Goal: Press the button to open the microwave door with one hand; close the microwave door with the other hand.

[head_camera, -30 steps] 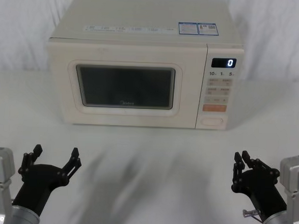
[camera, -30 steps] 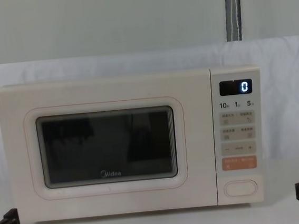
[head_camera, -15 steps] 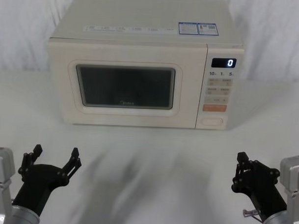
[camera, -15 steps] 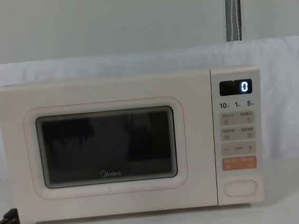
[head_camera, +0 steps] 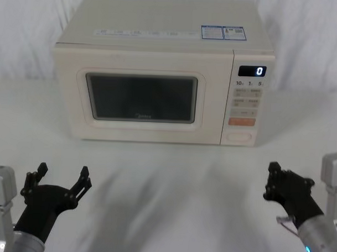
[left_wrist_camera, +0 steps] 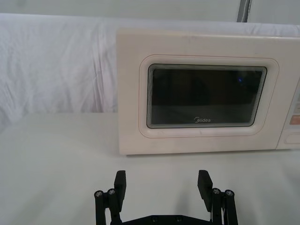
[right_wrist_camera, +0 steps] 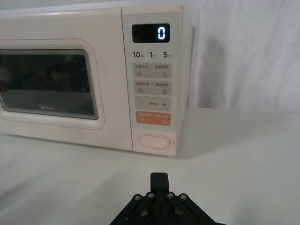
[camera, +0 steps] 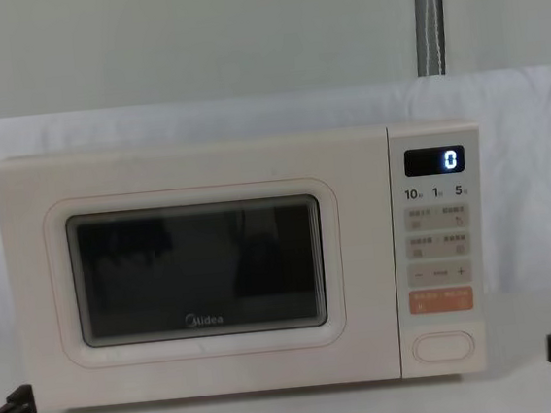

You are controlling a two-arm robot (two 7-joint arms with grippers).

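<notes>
Microwave [head_camera: 159, 70]: back of counter [head_camera: 172, 187], door [head_camera: 142, 97] shut.
Button [head_camera: 238, 136]: panel bottom, untouched.
Right gripper [head_camera: 273, 179]: fingers closed, empty, near; next: advance, press.
Left gripper [head_camera: 61, 180]: fingers spread, empty, waiting.

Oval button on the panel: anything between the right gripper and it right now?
Nothing visible. The right gripper, jaws shut, sits low over bare white table on the robot's right, short of the microwave. The button lies ahead of it, unobstructed. The door is closed.
</notes>
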